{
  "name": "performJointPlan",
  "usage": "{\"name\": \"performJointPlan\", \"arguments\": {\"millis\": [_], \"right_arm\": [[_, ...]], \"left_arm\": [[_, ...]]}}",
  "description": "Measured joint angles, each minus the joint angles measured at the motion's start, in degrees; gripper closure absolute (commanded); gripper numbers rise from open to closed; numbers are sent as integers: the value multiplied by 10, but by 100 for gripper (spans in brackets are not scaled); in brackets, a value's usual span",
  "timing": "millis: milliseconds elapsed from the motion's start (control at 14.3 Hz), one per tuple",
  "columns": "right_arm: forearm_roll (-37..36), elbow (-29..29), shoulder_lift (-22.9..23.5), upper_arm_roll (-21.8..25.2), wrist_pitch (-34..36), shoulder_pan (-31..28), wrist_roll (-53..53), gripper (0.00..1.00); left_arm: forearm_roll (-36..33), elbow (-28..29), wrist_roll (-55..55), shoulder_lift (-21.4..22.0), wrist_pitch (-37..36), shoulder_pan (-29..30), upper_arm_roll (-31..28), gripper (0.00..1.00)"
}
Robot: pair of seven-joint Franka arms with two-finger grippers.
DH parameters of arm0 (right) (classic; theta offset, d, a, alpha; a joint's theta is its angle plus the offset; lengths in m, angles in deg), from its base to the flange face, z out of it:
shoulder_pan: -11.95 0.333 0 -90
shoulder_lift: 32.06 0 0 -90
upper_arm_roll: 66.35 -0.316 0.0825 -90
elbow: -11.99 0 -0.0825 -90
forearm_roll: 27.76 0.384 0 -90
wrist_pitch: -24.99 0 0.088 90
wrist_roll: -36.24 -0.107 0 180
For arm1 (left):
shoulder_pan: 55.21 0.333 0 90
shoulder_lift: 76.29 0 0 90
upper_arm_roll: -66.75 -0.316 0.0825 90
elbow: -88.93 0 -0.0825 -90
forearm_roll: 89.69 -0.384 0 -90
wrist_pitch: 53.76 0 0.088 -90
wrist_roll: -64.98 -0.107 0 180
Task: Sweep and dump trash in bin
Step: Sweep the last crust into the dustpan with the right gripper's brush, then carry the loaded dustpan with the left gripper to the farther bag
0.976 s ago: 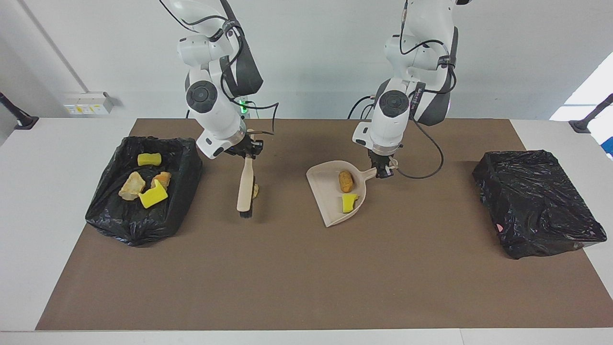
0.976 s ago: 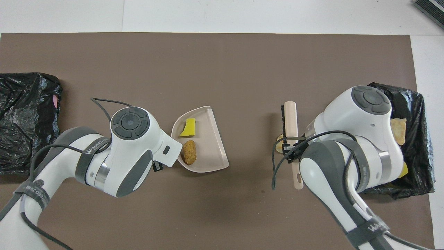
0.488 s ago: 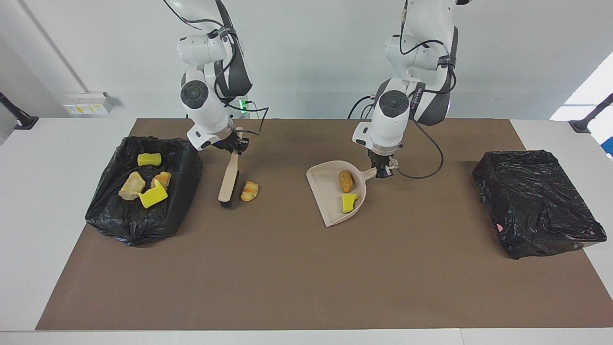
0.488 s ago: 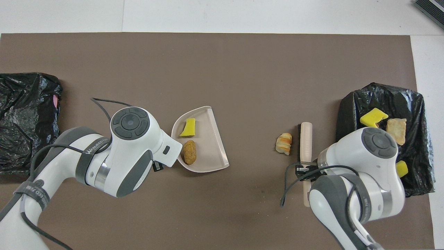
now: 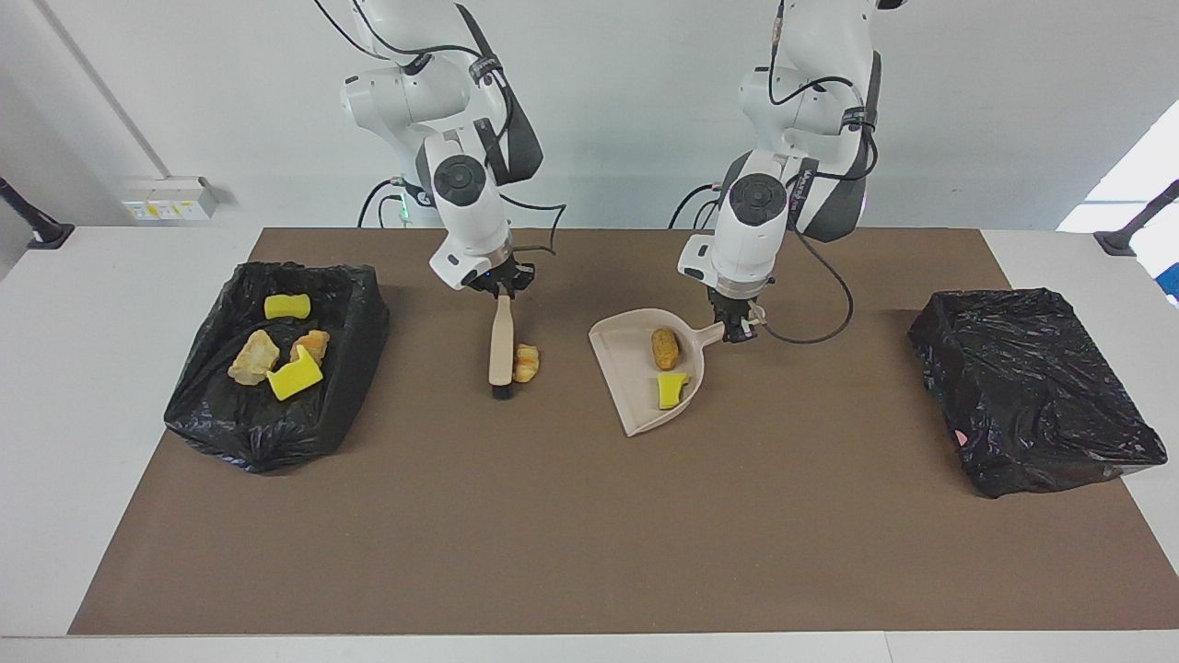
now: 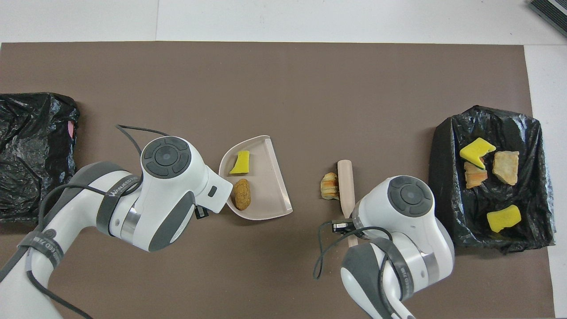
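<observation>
My right gripper is shut on the handle of the beige hand brush, whose bristle end rests on the mat. A striped orange-tan trash piece lies against the brush, on its dustpan side. The beige dustpan sits flat on the mat with my left gripper shut on its handle. In the pan lie a brown bread-like scrap and a yellow sponge chunk. The overhead view shows the brush and the striped piece touching, a short gap from the dustpan.
A black-bagged bin at the right arm's end of the table holds several yellow and tan scraps. A second black-bagged bin stands at the left arm's end. Brown mat covers the table.
The right arm drew the brush back toward its bin, then swept it toward the dustpan, pushing the striped piece along. The left arm and the dustpan have not moved.
</observation>
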Motion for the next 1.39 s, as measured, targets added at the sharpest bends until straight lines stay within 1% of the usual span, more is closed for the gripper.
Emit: {"name": "performJointPlan", "arguments": {"millis": [139, 418, 628, 697, 837, 976, 1046, 1185, 1325, 1395], "right_arm": [[18, 28, 24, -1, -1, 30, 0, 100], [101, 72, 69, -2, -42, 87, 2, 100], [195, 106, 84, -2, -42, 97, 41, 100], [209, 110, 84, -1, -41, 96, 53, 100], [212, 116, 81, 3, -19, 90, 58, 100], [208, 122, 65, 8, 28, 73, 58, 100], [196, 125, 50, 9, 59, 59, 58, 100], [150, 127, 16, 10, 112, 43, 49, 100], [105, 126, -8, 6, 130, 57, 6, 100], [85, 126, -15, 4, 131, 81, -24, 100]], "left_arm": [[0, 0, 0, 0, 0, 0, 0, 100], [0, 1, 1, 0, 0, 1, 0, 100], [0, 1, 24, 0, 0, 1, 0, 100], [0, 1, 32, 0, -1, 2, 0, 100], [0, 1, 55, 0, -1, 5, -2, 100], [0, 1, 74, 0, 0, 10, -2, 100], [0, 1, 79, 0, 0, 12, -3, 100], [0, -1, 90, 1, 0, 22, -4, 100], [0, -8, 116, 10, 0, 46, -6, 100], [0, -13, 130, 17, 0, 59, -7, 100]]}}
